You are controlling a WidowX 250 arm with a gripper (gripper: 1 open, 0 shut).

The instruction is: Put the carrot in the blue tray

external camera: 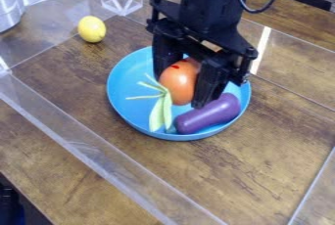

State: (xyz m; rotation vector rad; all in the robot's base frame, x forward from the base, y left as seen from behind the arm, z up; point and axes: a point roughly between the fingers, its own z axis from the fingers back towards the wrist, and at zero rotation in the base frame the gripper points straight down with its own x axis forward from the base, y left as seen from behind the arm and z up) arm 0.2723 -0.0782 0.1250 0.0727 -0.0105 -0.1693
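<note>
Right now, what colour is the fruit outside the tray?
Yellow: the lemon lies on the wooden table, apart from the blue tray. Only the camera view shows it.
</note>
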